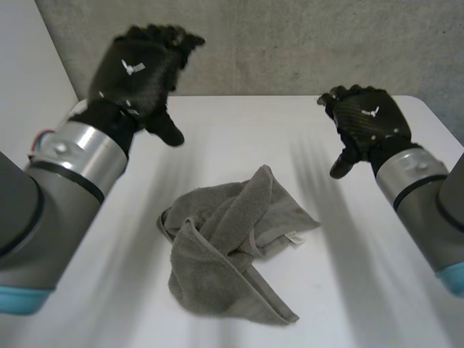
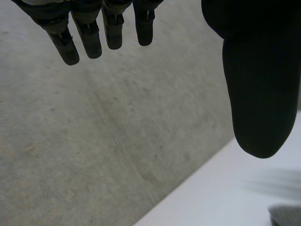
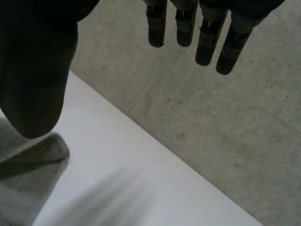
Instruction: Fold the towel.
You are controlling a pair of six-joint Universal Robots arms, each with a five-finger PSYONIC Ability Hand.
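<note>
One rumpled towel [image 1: 232,250], two hands [image 1: 138,69] [image 1: 368,119]

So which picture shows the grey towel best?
The head view: the whole towel lies crumpled on the white table, nothing covering it. The left wrist view catches just a small edge of it past the thumb of the left hand; the right wrist view shows one part beside the thumb of the right hand.

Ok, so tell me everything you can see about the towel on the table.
The towel is grey terry cloth with a small white label at one edge. It lies crumpled, not folded flat, in loose overlapping layers with one ridge raised across the middle, near the centre of the white table. Only the table touches it; the left hand and right hand are both open and apart from it.
</note>
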